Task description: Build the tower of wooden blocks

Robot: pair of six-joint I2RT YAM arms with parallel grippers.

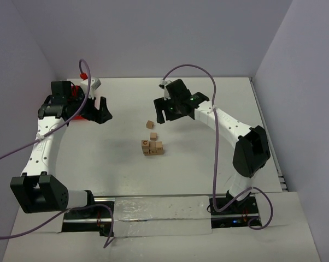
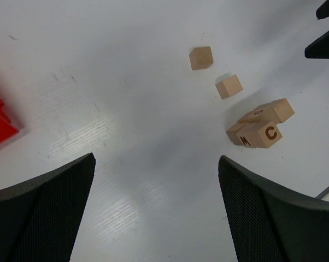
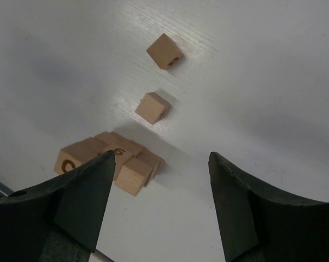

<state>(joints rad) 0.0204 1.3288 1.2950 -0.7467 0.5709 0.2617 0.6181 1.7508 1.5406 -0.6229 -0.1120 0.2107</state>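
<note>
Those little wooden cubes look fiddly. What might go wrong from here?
The clustered blocks are stacked neatly against each other, so grabbing one could scatter the rest. The loose cube sits close to that pile; the right gripper, mostly open, might nudge both. The left gripper faces the same spot, so arms could collide.

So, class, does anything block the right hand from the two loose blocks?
Nothing visible does. The right hand is open over bare table, both loose blocks lie uncovered, and the block pile sits apart from them.
</note>
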